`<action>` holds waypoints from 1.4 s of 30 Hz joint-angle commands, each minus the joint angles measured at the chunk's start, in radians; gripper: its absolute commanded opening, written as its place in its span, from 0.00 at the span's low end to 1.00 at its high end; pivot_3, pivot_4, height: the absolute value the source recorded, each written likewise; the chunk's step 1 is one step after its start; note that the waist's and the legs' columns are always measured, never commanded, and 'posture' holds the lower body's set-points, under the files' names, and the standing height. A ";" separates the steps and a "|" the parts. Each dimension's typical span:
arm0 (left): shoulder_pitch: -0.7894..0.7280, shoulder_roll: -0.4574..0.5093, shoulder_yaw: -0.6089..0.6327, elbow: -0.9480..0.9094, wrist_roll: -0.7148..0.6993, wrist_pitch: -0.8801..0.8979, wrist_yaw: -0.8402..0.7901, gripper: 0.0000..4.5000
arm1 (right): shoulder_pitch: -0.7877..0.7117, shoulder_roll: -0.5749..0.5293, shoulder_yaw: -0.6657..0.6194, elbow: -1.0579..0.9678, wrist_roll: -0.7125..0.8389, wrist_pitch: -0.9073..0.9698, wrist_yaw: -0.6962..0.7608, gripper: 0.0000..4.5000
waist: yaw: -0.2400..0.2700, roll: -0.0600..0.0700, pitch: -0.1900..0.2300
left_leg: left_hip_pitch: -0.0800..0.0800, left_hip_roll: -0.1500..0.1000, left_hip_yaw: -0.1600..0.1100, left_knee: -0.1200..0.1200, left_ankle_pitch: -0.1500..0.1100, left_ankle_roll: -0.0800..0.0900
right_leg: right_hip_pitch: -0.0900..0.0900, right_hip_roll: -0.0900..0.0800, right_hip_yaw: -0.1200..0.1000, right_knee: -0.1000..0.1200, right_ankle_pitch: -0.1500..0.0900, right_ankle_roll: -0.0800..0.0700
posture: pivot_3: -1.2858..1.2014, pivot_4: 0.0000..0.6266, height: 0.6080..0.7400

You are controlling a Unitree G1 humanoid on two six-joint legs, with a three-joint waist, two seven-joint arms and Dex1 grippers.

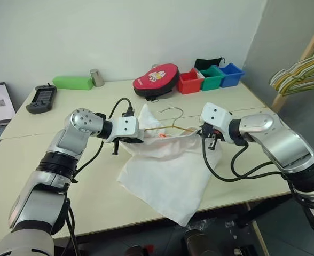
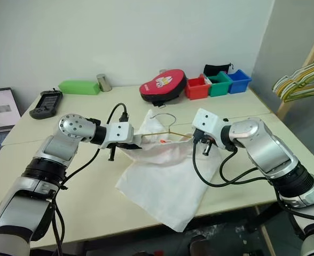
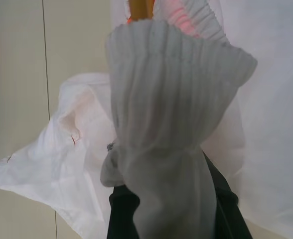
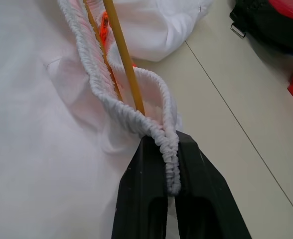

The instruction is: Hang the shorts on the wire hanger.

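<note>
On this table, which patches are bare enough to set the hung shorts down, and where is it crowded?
Bare: the table front-left, between the left arm and the near edge, and the strip between the green box and the shorts. Crowded: the back right, with the red case and coloured bins, and the middle, under the shorts and wire hanger.
</note>
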 commanded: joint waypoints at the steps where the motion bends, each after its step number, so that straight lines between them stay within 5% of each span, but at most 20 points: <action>1: -0.049 -0.014 0.010 0.011 0.005 -0.032 0.018 0.02 | -0.030 0.000 -0.009 -0.028 -0.002 -0.041 0.055 0.28 | -0.004 0.000 0.000 | 0.000 0.000 0.000 0.000 0.000 0.000 | 0.000 0.000 0.000 0.000 0.000 0.000 | 0.43 0.06 1.00; 16: -0.063 -0.042 0.013 0.048 0.024 -0.066 0.019 0.02 | -0.062 -0.082 -0.096 -0.061 0.076 0.119 0.193 1.00 | -0.025 0.000 0.001 | 0.000 0.000 -0.001 0.000 0.000 0.000 | 0.000 0.000 -0.001 0.001 0.000 0.000 | 0.42 0.08 1.00; 23: -0.066 -0.049 0.017 0.051 0.017 -0.077 0.017 0.02 | -0.031 -0.125 -0.058 -0.046 0.072 0.145 0.209 1.00 | -0.025 0.000 0.001 | 0.000 0.000 -0.001 0.000 0.000 0.000 | 0.000 -0.001 -0.001 0.001 0.000 0.000 | 0.42 0.09 1.00; 40: -0.008 -0.031 0.046 -0.080 -0.037 0.003 0.008 0.02 | -0.023 0.060 0.102 0.248 -0.095 -0.032 0.129 1.00 | -0.021 0.000 0.001 | 0.001 -0.001 0.000 0.000 0.000 0.000 | 0.000 -0.001 0.000 0.002 0.000 0.000 | 0.45 0.07 1.00; 42: -0.002 -0.026 0.046 -0.090 -0.038 0.008 0.009 0.02 | -0.020 0.062 0.110 0.285 -0.126 -0.084 0.131 0.88 | -0.020 0.000 0.001 | 0.001 -0.001 -0.001 0.000 0.000 0.000 | 0.000 -0.001 0.000 0.002 0.000 0.000 | 0.45 0.06 1.00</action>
